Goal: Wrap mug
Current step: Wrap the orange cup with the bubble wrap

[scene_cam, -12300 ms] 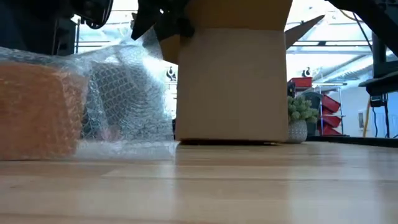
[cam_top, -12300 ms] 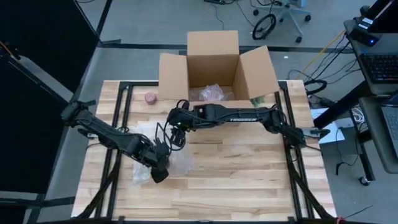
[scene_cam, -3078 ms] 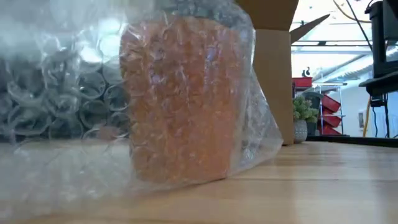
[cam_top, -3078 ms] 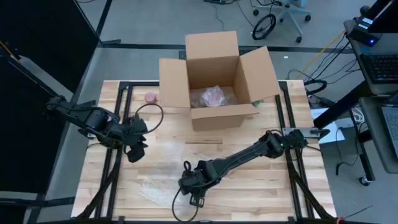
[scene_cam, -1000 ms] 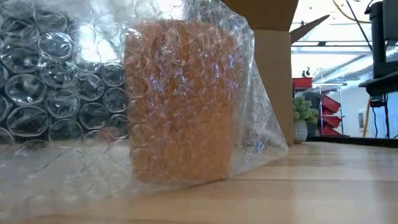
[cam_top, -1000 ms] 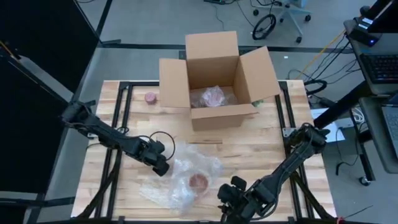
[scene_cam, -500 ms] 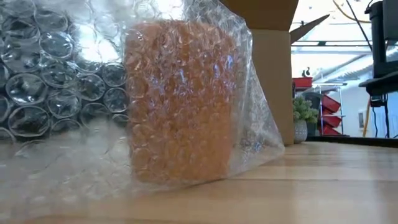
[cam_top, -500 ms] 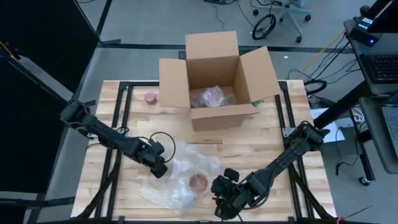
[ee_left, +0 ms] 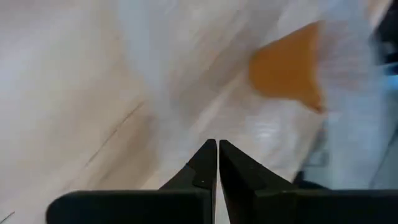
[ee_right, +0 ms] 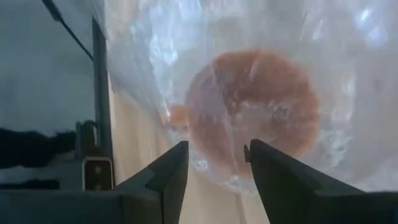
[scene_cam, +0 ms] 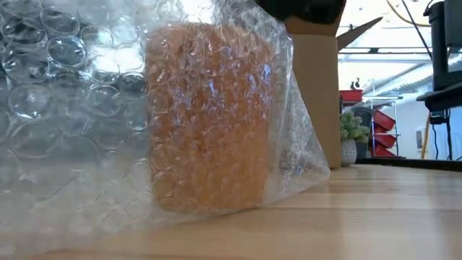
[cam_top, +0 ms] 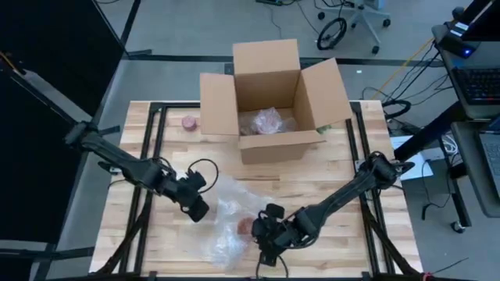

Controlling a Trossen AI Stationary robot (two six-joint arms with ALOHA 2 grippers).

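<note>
Mug blurred behind bubble wrap; handle partly visible.

Grey floor surrounds the wooden table; an office chair stands beyond.

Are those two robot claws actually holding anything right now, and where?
The left gripper is shut, apparently pinching the bubble wrap at its edge. The right gripper is open above the wrapped mug, holding nothing.

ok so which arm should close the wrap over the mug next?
Probably the right. Its open claw sits right beside the mug, with the mug beyond its fingertips in the right wrist view. The left claw is shut, at the bubble wrap edge, farther from the mug.
</note>
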